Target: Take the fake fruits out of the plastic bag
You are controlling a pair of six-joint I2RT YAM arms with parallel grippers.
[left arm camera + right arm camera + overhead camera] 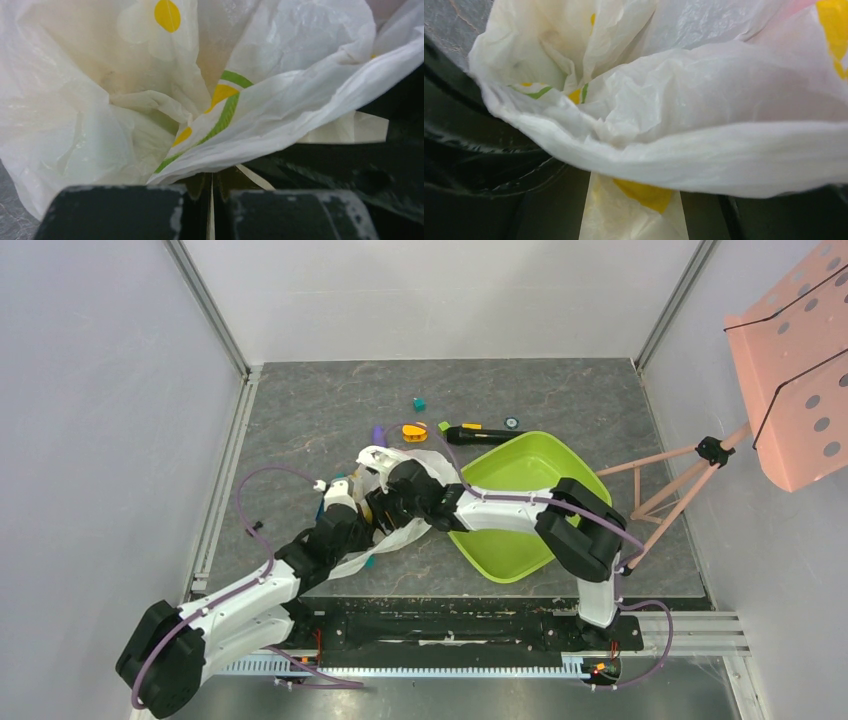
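Evidently the left gripper point(210, 195) was clamped on a fold of the thin white lemon-printed plastic bag point(300, 85), bunched on the grey tabletop point(300, 410); the right gripper point(634, 215) had film between its jaws, grip unclear. No glossy fake fruits showed outside; probably all were left to remove.
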